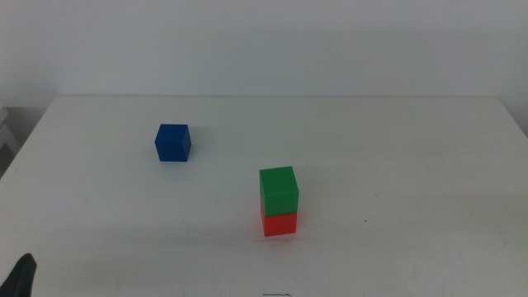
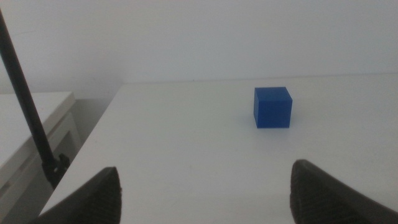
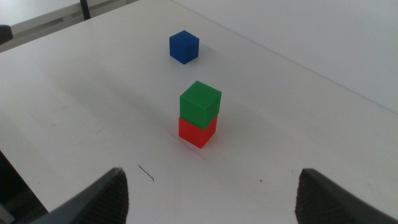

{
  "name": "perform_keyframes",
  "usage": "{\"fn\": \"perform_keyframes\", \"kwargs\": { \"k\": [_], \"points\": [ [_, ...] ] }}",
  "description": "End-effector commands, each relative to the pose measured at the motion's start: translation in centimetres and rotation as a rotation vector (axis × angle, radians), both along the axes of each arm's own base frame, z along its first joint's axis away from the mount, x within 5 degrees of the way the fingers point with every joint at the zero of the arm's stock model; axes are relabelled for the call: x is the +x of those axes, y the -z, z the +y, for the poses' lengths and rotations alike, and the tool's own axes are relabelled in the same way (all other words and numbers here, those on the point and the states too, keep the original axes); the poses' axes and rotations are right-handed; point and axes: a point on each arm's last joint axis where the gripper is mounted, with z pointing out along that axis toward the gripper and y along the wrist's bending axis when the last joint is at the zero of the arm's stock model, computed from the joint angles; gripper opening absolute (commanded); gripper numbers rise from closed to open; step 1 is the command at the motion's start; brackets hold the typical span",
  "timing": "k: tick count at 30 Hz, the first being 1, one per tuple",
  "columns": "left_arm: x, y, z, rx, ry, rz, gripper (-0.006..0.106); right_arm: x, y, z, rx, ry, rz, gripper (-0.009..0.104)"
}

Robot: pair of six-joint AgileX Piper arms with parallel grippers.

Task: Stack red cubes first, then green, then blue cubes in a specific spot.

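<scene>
On top of the red cube (image 1: 280, 223) sits the green cube (image 1: 278, 190), squarely seated and touching, so two tiers of the stack done and only the last one wanting. Away from that stack, farther back on the white table (image 1: 412, 165) and off toward the left arm's side, stands the blue cube (image 1: 172, 143), upright, alone, touching nothing.

Step in hand, by judgement: fetching blue. Calls next for a reach out to the cube, a straddle of its two side faces, a lift high enough to clear the green top, then a level set-down (a skewed release could nudge the green one off red).

Nearest to blue: the left gripper (image 2: 205, 190), jaws spread wide, nothing between them, cube dead ahead but well apart from the tips. In the middle view, only a dark sliver of it at the bottom corner. Opposite, the right gripper (image 3: 211, 193), also spread and empty, facing the stack from a distance, waiting.
</scene>
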Motion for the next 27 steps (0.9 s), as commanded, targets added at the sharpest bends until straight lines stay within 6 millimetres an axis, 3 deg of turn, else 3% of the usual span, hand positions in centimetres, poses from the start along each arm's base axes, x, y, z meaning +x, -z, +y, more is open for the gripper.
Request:
{"fn": "perform_keyframes", "kwargs": {
  "k": [1, 5, 10, 14, 21, 27],
  "points": [
    [0.1, -2.6, 0.0, -0.023, 0.002, -0.092, 0.092, 0.3, -1.3, 0.1, 0.035, 0.002, -0.082, 0.087],
    [1.8, -6.9, 0.0, -0.031, 0.003, -0.005, 0.092, 0.3, -1.3, 0.1, 0.035, 0.002, -0.082, 0.087],
    [6.7, -13.2, -0.2, -0.072, 0.012, 0.211, 0.092, 0.3, -1.3, 0.1, 0.035, 0.002, -0.081, 0.087],
    [10.0, -16.2, -0.2, -0.071, 0.019, 0.332, 0.092, 0.3, -1.3, 0.1, 0.035, 0.002, -0.081, 0.087],
    [15.3, -18.0, -0.3, -0.086, 0.029, 0.529, 0.092, 0.3, -1.3, 0.1, 0.035, 0.002, -0.081, 0.087],
    [19.5, -18.4, -0.8, -0.143, 0.058, 0.622, 0.092, 0.3, -1.3, 0.1, 0.035, 0.002, -0.081, 0.087]
  ]
}}
